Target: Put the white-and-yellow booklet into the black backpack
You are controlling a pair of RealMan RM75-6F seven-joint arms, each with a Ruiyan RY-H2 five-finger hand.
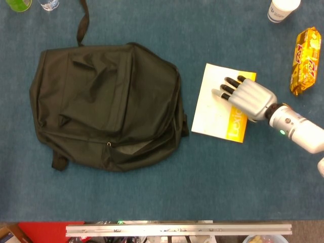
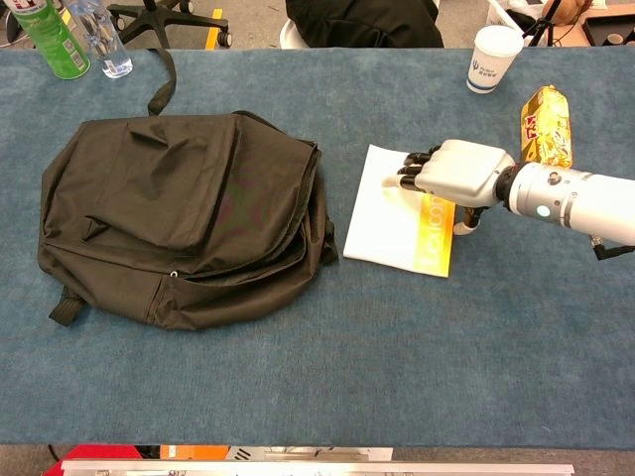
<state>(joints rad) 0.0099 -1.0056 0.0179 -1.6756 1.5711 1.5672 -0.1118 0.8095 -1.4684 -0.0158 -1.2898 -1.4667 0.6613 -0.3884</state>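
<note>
The white-and-yellow booklet [image 1: 212, 109] [image 2: 392, 223] lies flat on the blue table, just right of the black backpack [image 1: 106, 101] [image 2: 179, 213]. The backpack lies flat and crumpled, and a gap shows along its lower right edge. My right hand [image 1: 248, 97] [image 2: 456, 171] rests palm down on the booklet's right half over the yellow strip. Its dark fingertips [image 1: 225, 88] are spread on the white cover, and its thumb hangs past the booklet's right edge. My left hand appears in neither view.
A paper cup [image 1: 281, 9] [image 2: 493, 58] and a yellow snack pack [image 1: 305, 61] [image 2: 548, 126] sit at the far right. A green bottle [image 2: 45, 38] and a clear bottle [image 2: 99, 38] stand far left. The backpack strap [image 1: 82, 23] trails toward the far edge.
</note>
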